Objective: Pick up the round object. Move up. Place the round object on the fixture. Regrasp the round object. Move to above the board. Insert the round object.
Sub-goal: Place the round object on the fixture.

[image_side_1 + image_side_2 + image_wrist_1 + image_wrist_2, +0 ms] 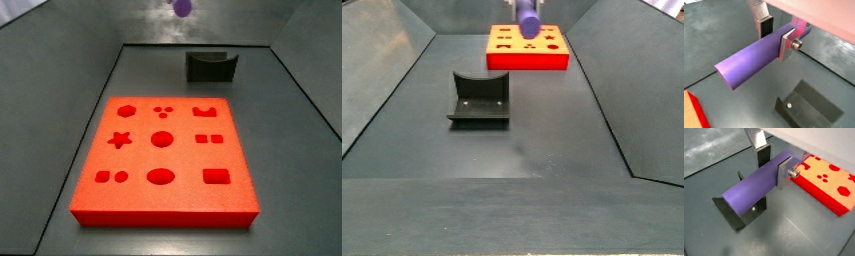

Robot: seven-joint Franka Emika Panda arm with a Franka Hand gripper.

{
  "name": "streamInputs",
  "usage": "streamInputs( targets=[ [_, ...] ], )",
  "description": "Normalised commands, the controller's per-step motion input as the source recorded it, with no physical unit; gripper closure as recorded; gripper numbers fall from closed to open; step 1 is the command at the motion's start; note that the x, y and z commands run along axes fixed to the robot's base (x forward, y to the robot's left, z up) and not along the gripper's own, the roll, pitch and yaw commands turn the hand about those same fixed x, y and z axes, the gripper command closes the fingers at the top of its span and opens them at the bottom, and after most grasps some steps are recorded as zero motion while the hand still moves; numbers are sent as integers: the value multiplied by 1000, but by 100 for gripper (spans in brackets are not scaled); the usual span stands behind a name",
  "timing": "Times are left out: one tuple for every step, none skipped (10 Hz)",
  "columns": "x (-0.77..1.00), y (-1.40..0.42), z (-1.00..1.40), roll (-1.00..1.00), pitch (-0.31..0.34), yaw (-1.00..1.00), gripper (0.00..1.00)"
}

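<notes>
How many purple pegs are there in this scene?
1. The smooth purple cylindrical peg is clamped in the gripper, whose jaws hold it in the air above the dark grey floor. No others show.

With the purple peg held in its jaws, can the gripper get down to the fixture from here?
Probably yes. The gripper holds the round object in the air above the fixture, whose notch is empty. Nothing shows between them; the board lies off to the side.

A dark grey, matte floor (529, 150) lies inside a trough-like enclosure. Smooth grey side walls (382, 70) slope outward from it in both side views. The grey back wall (134, 20) shows pale, patchy reflections, and soft, even light leaves a faint sheen on the floor.
</notes>
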Motion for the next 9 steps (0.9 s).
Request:
streamInputs(
  targets=[
    [1000, -231, 47, -40, 169, -42, 100],
    [1000, -188, 37, -36, 161, -9, 100],
    [1000, -171, 35, -34, 160, 1, 100],
    [1000, -135, 29, -28, 157, 14, 100],
    [1000, -113, 27, -27, 162, 19, 100],
    [1000, -91, 25, -25, 169, 23, 100],
    [1000, -73, 22, -24, 169, 25, 100],
    [690, 697, -232, -1000, -100, -89, 100],
    [612, 688, -222, -1000, -99, -92, 100]
  ],
)
